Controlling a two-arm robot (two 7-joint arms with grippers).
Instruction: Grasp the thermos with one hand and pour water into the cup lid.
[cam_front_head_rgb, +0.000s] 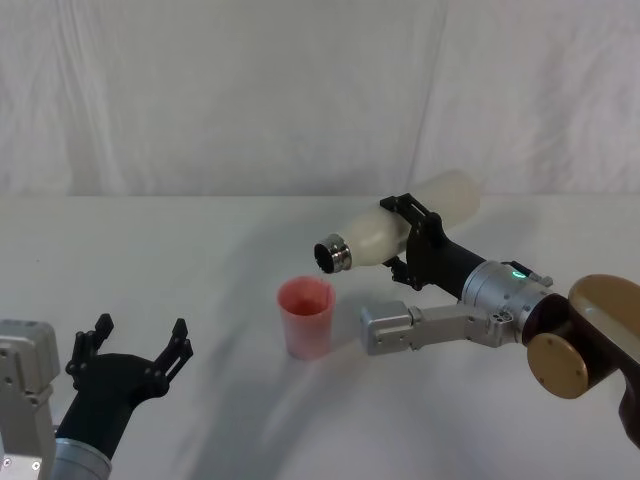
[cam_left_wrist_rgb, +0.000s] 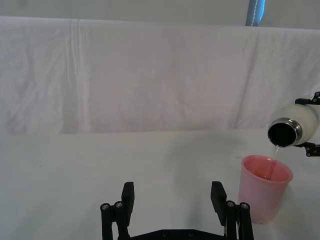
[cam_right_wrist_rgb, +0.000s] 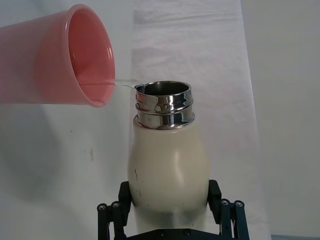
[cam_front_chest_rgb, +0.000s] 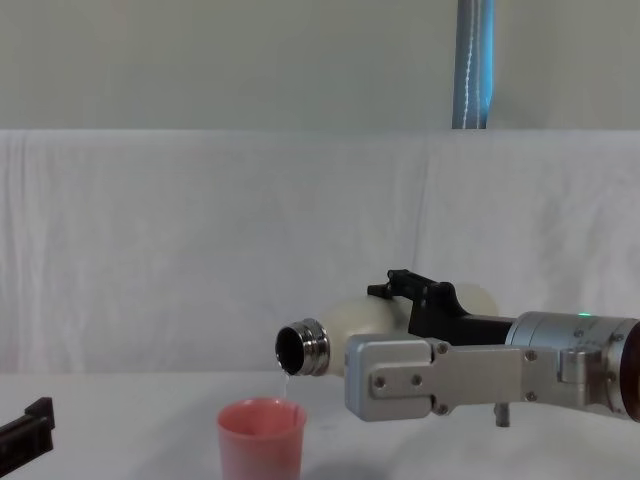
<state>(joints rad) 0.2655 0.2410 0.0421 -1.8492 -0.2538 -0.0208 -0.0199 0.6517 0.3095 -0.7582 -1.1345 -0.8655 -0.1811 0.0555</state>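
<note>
The right gripper (cam_front_head_rgb: 410, 240) clamps the tilted thermos (cam_front_head_rgb: 400, 230), trickling water into the cup (cam_front_head_rgb: 305, 316); the left gripper (cam_front_head_rgb: 135, 345) rests open.

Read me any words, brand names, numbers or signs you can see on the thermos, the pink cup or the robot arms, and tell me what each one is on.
No readable text in any view.
Thermos, held tipped by the right gripper: a few dark specks on the cream body, no legible lettering.
Cup lid: plain pink, no marking.
Right arm: a green light, no label.
Left gripper: plain black, no label.
</note>
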